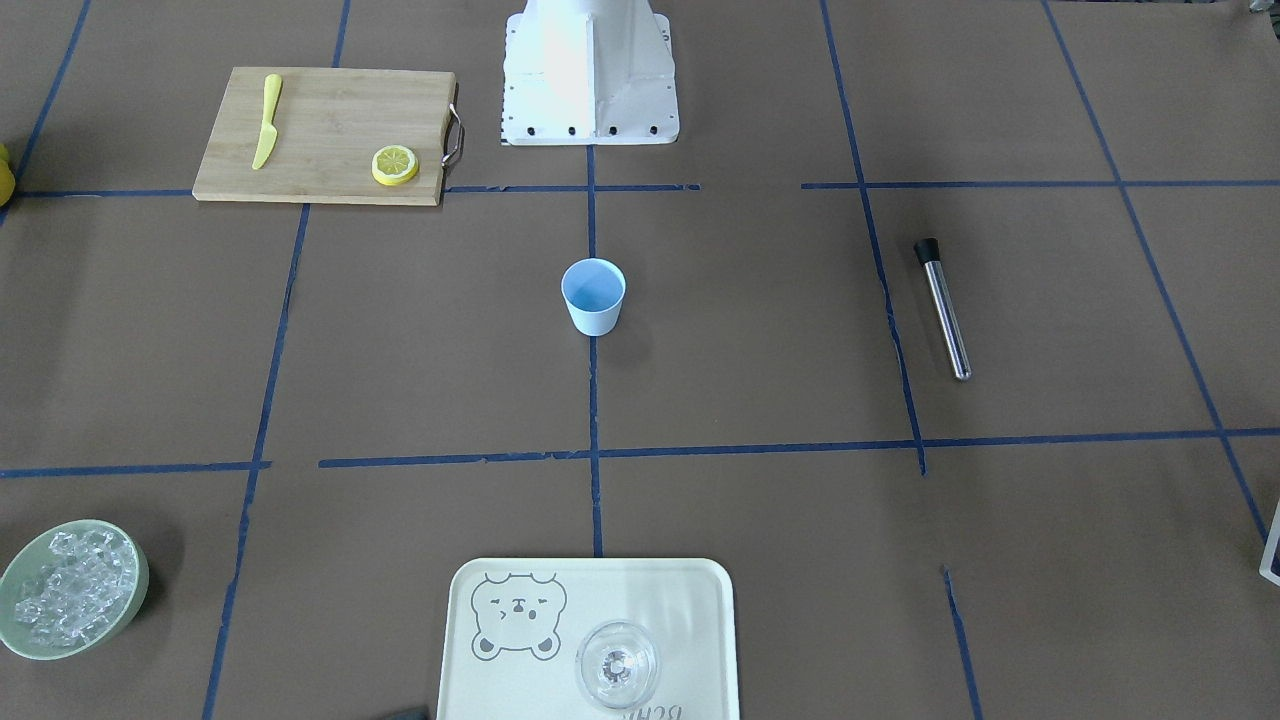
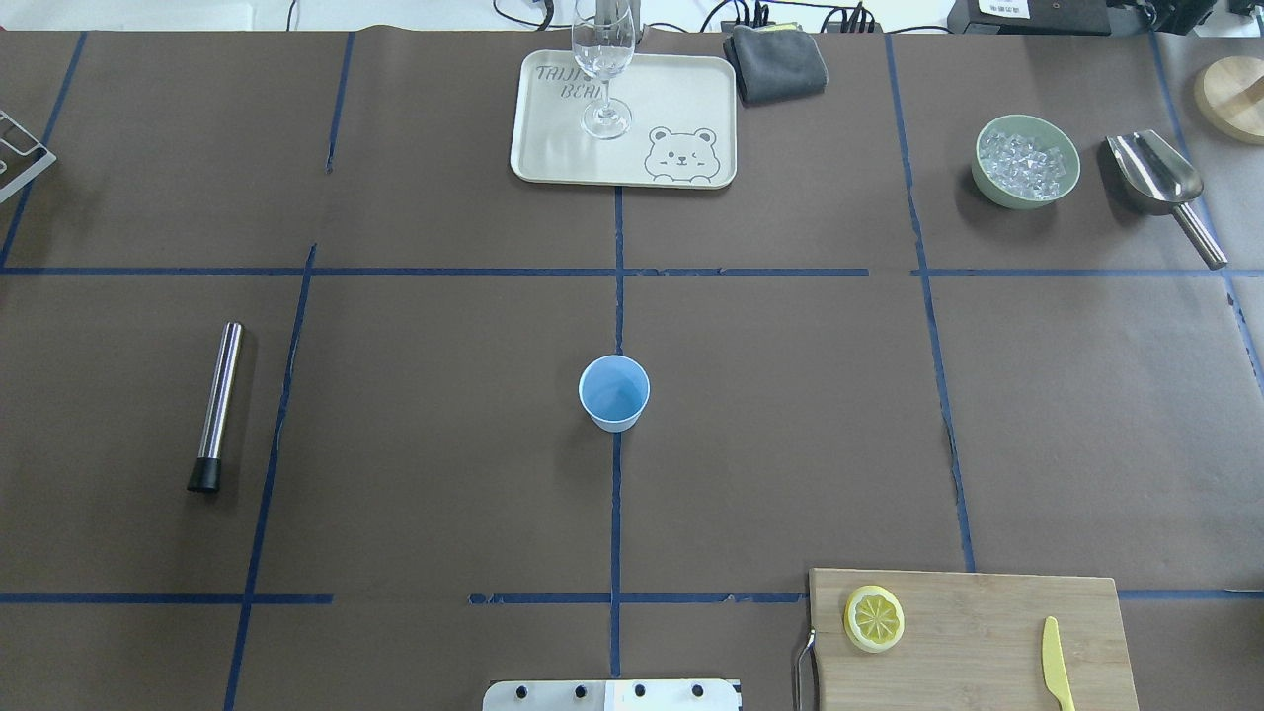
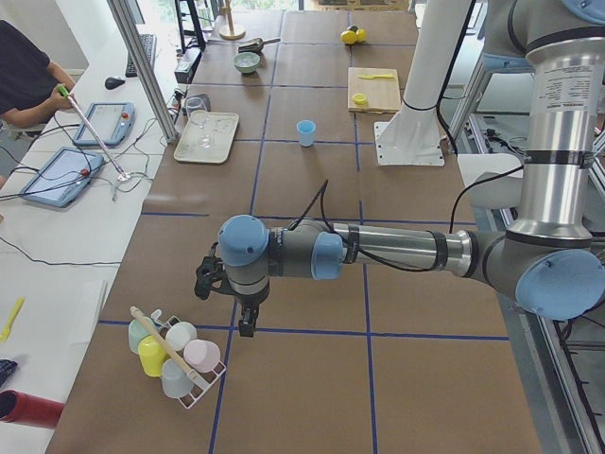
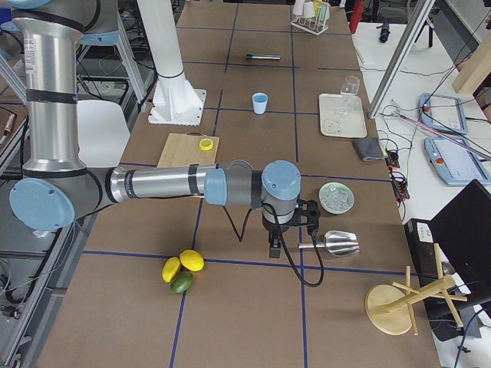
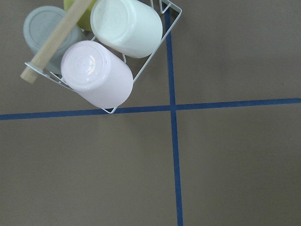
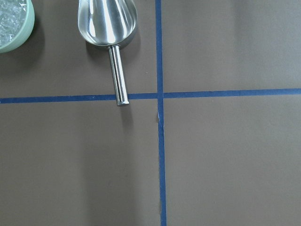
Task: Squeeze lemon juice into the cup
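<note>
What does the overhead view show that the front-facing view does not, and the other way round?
Only overhead: the scoop and a wooden disc, at the right. Only front-facing: yellow fruit at the left edge. Both: the cup, the lemon and knife on the board, the glass on the tray, the ice bowl, the steel rod.

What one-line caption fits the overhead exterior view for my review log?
Blue cup stands mid-table; lemon slice and yellow knife lie apart on the cutting board.

scoop (image 6: 107, 23) – top, handle on tape cross (image 6: 159, 95) | ice bowl (image 6: 14, 21) – upper-left corner
</note>
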`<action>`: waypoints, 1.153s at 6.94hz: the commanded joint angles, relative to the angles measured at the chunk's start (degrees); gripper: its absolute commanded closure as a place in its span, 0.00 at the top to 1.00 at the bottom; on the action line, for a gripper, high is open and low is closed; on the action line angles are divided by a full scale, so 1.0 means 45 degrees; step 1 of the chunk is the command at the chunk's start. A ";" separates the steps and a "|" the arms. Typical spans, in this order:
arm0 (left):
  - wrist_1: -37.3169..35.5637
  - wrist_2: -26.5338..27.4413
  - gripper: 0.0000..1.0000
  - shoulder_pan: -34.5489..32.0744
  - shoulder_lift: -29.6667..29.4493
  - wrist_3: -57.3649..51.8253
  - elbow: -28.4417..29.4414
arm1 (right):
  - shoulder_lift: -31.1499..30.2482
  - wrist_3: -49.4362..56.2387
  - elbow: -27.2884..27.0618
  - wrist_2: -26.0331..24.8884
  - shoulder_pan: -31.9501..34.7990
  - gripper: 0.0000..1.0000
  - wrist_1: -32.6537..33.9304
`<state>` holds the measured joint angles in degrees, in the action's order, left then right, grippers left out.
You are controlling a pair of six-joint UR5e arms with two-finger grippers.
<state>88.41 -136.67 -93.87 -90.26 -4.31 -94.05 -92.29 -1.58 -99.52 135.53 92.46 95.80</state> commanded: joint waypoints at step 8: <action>0.1029 -0.0625 1.00 0.0097 -0.0117 -0.0019 -0.0233 | 0.0547 -0.1534 -0.0538 0.0779 -0.2066 1.00 -0.1477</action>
<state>90.50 -139.31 -93.52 -90.70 -4.45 -94.86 -89.68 -5.22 -101.00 137.90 86.08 91.86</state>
